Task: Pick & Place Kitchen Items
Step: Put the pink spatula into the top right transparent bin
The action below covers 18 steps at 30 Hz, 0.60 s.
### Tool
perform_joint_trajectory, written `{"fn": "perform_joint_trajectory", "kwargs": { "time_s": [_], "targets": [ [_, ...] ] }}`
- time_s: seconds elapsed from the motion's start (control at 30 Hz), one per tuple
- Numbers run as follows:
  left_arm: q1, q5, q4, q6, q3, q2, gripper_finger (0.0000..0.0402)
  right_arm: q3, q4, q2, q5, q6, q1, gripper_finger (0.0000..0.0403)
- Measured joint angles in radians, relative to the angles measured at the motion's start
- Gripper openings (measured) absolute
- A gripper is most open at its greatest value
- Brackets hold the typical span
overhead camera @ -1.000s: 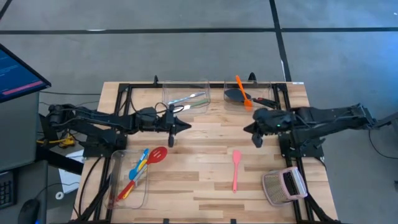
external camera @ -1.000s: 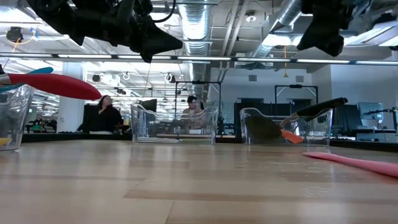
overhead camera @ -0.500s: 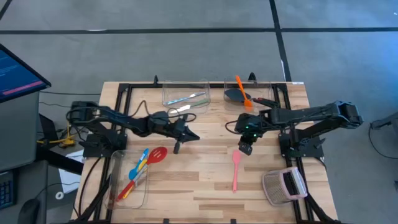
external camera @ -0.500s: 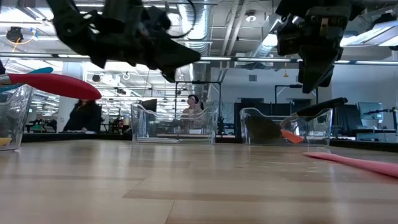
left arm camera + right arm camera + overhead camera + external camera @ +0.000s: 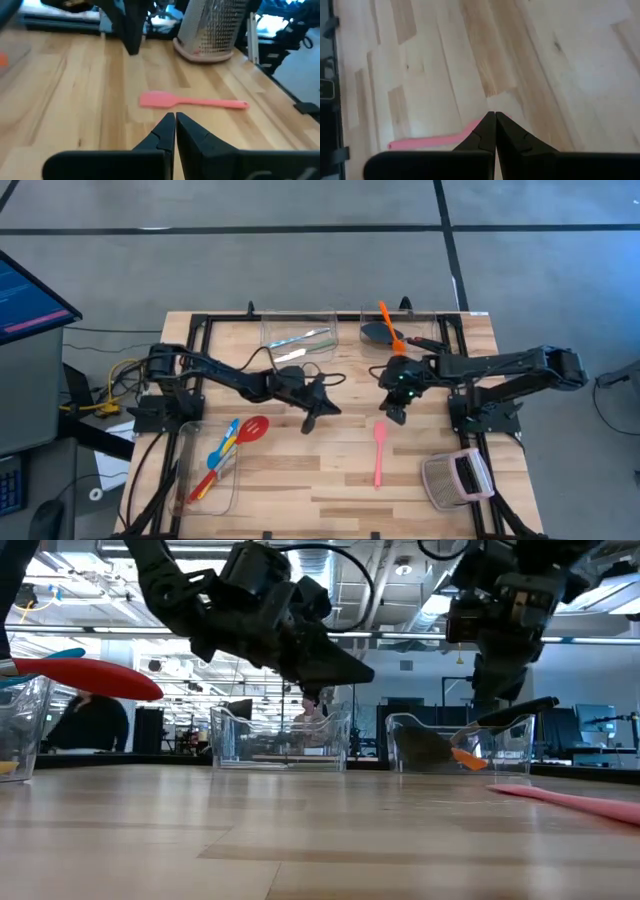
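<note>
Most utensils already sit in the clear bins (image 5: 300,330); only the pink spatula (image 5: 380,452) lies loose mid-worktop. Left gripper (image 5: 325,408) and right gripper (image 5: 394,416) hover nearby, jaws together, empty.

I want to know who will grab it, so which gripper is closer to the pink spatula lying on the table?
Right. The right gripper hangs just above the pink spatula by its blade end, while the left gripper is farther off, over the table's middle.
</note>
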Motion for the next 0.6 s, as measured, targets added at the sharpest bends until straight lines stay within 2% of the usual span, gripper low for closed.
{"fn": "perform_joint_trajectory", "kwargs": {
  "time_s": [0.4, 0.6],
  "targets": [
    [-0.019, -0.059, -0.121, 0.027, 0.153, 0.063, 0.0003, -0.229, 0.191, -0.142, -0.118, -0.008, -0.034, 0.0000],
    [-0.032, -0.058, -0.130, 0.017, 0.200, 0.128, 0.0003, -0.280, 0.192, -0.179, -0.181, 0.003, -0.031, 0.0000]
  ]
}}
